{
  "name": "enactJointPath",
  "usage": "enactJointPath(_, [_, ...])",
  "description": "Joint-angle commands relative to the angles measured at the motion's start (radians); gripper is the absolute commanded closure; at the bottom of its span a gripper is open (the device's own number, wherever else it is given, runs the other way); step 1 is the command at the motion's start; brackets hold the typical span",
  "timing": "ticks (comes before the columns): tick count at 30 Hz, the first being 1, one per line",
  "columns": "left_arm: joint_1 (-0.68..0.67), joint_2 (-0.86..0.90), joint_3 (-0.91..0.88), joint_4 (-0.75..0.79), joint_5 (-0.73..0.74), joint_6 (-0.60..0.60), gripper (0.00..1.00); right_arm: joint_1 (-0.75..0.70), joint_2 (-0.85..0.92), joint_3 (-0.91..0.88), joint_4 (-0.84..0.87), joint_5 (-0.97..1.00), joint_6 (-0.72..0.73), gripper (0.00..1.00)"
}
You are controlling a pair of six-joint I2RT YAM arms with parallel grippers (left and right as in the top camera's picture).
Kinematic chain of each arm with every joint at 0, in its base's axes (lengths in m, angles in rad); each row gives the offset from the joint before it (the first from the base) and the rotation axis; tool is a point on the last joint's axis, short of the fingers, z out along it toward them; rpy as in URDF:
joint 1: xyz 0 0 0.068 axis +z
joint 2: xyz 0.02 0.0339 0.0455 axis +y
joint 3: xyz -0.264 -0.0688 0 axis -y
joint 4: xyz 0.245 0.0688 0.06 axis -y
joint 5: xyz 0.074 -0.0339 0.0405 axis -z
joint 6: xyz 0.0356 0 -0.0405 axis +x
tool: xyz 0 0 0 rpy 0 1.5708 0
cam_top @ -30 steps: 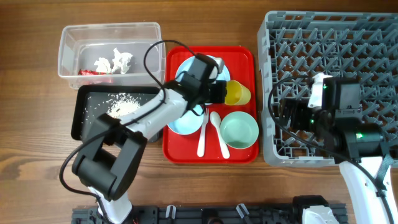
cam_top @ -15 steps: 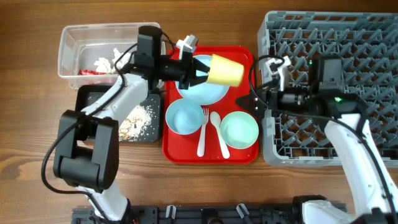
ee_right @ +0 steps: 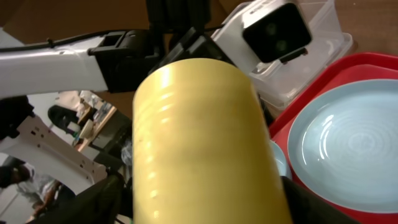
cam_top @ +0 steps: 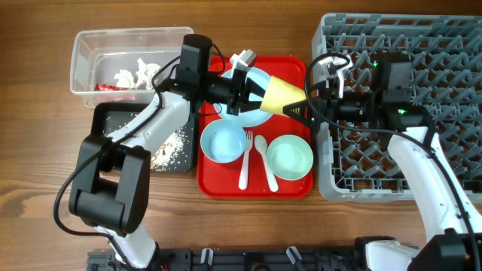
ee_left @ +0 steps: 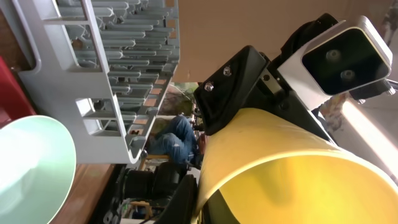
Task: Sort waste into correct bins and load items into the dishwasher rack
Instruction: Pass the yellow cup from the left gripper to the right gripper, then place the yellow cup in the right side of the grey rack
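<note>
The small yellow cup hangs on its side above the red serving tray, between both grippers. My left gripper is shut on its rim end; the cup fills the left wrist view. My right gripper has a finger on each side of the cup's base, still closing in the right wrist view. The pale blue plate, pale blue bowl, mint-green bowl, white fork and spoon lie on the tray. The grey dishwasher rack stands at the right.
The clear tub at the back left holds white tissue and a red wrapper. The black tray in front of it holds crumbly leftovers. The flat red serving tray sits between the bins and the rack.
My left gripper lifted the yellow cup off the tray and turned it. My right gripper came left from the rack and is closing round the cup's base.
</note>
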State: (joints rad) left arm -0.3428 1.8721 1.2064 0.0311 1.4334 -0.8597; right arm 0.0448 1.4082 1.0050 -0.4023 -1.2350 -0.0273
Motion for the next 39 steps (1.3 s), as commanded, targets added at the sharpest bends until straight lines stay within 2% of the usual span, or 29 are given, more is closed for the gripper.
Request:
enactJointPath(1, [-0.011,-0.024,0.013,0.003,-0.01,-0.014,0.96,0.011,0.007,0.019,0.01,-0.056,0.005,0.24])
enactJointPath(5, [-0.031,-0.024,0.013,0.003,-0.01,-0.013,0.96,0.011,0.008,0.019,0.024,-0.056,0.005,0.33])
enactJointPath(8, [-0.033,-0.024,0.013,0.003,-0.01,-0.013,0.96,0.011,0.008,0.019,0.023,-0.024,0.006,0.45])
enactJointPath(10, [-0.033,-0.024,0.013,0.003,-0.01,-0.013,0.96,0.011,0.008,0.019,0.02,0.034,0.037,0.46])
enactJointPath(11, [-0.033,-0.024,0.013,0.003,-0.01,-0.012,0.92,0.011,0.008,0.019,0.018,0.043,0.037,0.48])
enactJointPath(12, [-0.033,-0.024,0.013,0.003,-0.011,0.028,0.62,0.011,0.008,0.019,0.016,0.063,0.039,0.55])
enactJointPath(14, [-0.033,-0.024,0.013,-0.014,-0.076,0.1,0.47,0.011,0.007,0.019,-0.016,0.167,0.062,0.64])
enactJointPath(15, [-0.032,-0.024,0.013,-0.034,-0.123,0.126,0.44,0.011,0.007,0.019,-0.043,0.233,0.063,0.72])
enactJointPath(17, [-0.028,-0.024,0.013,-0.107,-0.232,0.19,0.4,0.01,0.003,0.019,-0.122,0.444,0.06,0.75])
enactJointPath(20, [0.0,-0.025,0.013,-0.287,-0.435,0.349,0.39,-0.012,-0.052,0.043,-0.214,0.591,0.053,0.77])
enactJointPath(22, [0.065,-0.04,0.013,-0.443,-0.566,0.428,0.37,-0.051,-0.114,0.125,-0.349,0.747,0.054,0.87])
enactJointPath(24, [0.118,-0.077,0.013,-0.537,-0.608,0.481,0.36,-0.1,-0.137,0.233,-0.478,0.859,0.053,0.96])
enactJointPath(26, [0.153,-0.146,0.013,-0.635,-0.726,0.559,0.34,-0.16,-0.127,0.35,-0.618,0.969,0.053,0.96])
enactJointPath(27, [0.158,-0.227,0.013,-0.713,-0.898,0.587,0.33,-0.228,-0.117,0.407,-0.706,1.054,0.058,0.96])
enactJointPath(30, [0.158,-0.344,0.013,-0.802,-1.097,0.587,0.34,-0.344,-0.087,0.444,-0.765,1.156,0.106,0.96])
enactJointPath(33, [0.158,-0.411,0.013,-0.818,-1.117,0.587,0.34,-0.492,-0.008,0.507,-0.825,1.224,0.151,0.96])
enactJointPath(39, [0.157,-0.417,0.013,-0.832,-1.117,0.587,0.34,-0.76,0.17,0.613,-0.862,1.225,0.261,0.96])
